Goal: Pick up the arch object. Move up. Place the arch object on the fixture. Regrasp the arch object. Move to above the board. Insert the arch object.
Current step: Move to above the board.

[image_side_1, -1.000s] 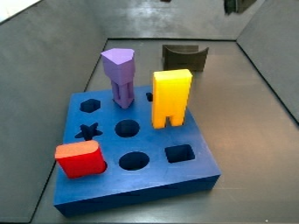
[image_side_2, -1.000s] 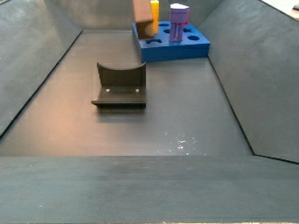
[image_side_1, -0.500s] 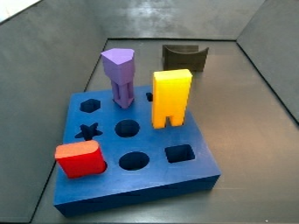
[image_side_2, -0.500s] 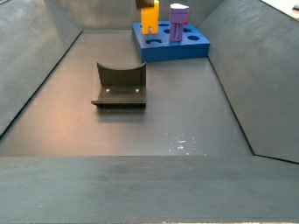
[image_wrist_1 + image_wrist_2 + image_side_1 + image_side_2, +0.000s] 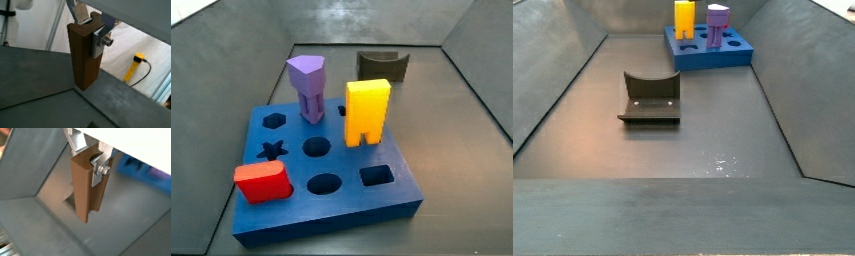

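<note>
We judged the main risk to be the arch object (image 5: 85,55) swinging or slipping as it came down toward the fixture (image 5: 649,97), since the gripper (image 5: 92,161) pinched it only near its upper end. In both wrist views the jaws were clamped on that brown block, a silver finger (image 5: 97,40) flat against its side, the piece hanging upright well clear of the floor. Neither side view showed the gripper, and the fixture's cradle sat empty, well apart from the board (image 5: 331,190)
</note>
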Available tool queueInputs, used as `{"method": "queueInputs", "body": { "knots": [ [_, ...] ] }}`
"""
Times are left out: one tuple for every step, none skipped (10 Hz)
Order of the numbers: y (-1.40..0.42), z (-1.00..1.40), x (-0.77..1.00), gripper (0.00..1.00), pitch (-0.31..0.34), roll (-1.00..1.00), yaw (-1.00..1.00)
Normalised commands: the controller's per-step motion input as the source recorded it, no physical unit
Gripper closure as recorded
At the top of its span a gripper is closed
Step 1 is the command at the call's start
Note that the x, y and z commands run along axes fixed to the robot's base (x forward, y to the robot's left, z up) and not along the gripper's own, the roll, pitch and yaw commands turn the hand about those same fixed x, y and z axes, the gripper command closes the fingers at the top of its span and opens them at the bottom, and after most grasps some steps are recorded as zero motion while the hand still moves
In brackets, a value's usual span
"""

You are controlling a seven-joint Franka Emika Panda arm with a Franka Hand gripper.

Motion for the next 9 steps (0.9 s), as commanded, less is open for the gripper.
{"method": "queueInputs", "body": {
  "knots": [
    [-1.0, 0.1, -0.49, 1.0, -0.095, -1.0, 0.01],
    [-1.0, 0.09, -0.54, 1.0, -0.109, -1.0, 0.0],
    [-0.98, 0.1, -0.58, 1.0, -0.123, -1.0, 0.0],
    [-0.52, 0.07, -0.41, 1.0, -0.149, -1.0, 0.01],
    [-0.25, 0.04, -0.3, 1.0, -0.164, -1.0, 0.01],
    [-0.06, 0.03, -0.25, 1.0, -0.205, -1.0, 0.01],
    [0.0, 0.03, -0.24, 1.0, -0.236, -1.0, 0.0],
    [0.08, 0.03, -0.25, 1.0, -0.314, -1.0, 0.01],
    [0.12, 0.02, -0.27, 1.0, -0.386, -1.0, 0.01]
  ]
}}
